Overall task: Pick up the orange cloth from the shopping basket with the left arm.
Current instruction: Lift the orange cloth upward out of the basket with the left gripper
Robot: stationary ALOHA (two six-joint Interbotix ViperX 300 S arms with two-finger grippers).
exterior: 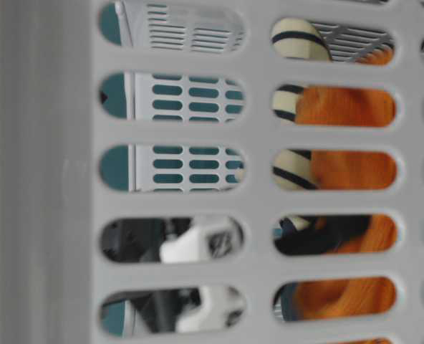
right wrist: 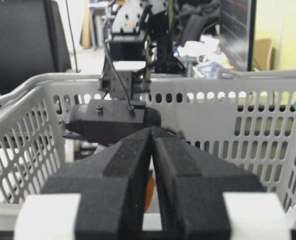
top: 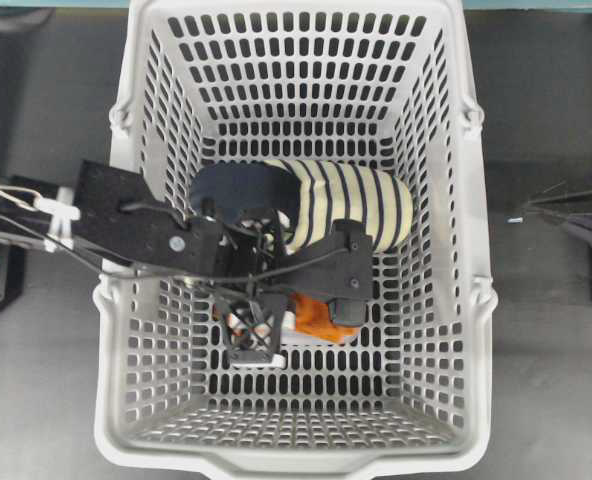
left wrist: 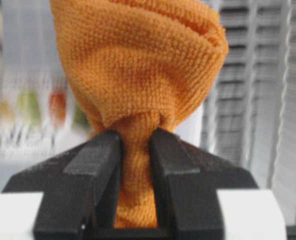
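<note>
A: Nearest the left wrist camera, the left gripper (left wrist: 135, 150) has its black fingers (left wrist: 95, 170) clenched on a pinched neck of the orange cloth (left wrist: 138, 65), which balloons into a bunched fold beyond them.

B: So its long axis runs straight out from the fingers?

A: Yes, pointing away from them, with the loose bulk at the far end. Seen from overhead, the cloth sits low inside the shopping basket (top: 476, 300), under the gripper and just beside the striped slipper (top: 351, 205).

B: Risks?

A: I'd judge two. The grip holds only a thin tuck, so the terry could slide out on the lift. And the hanging bulk might drag the slipper or catch a slotted wall.

B: The right gripper (right wrist: 152, 150)?

A: Outside the basket, fingers pressed together, holding nothing.
</note>
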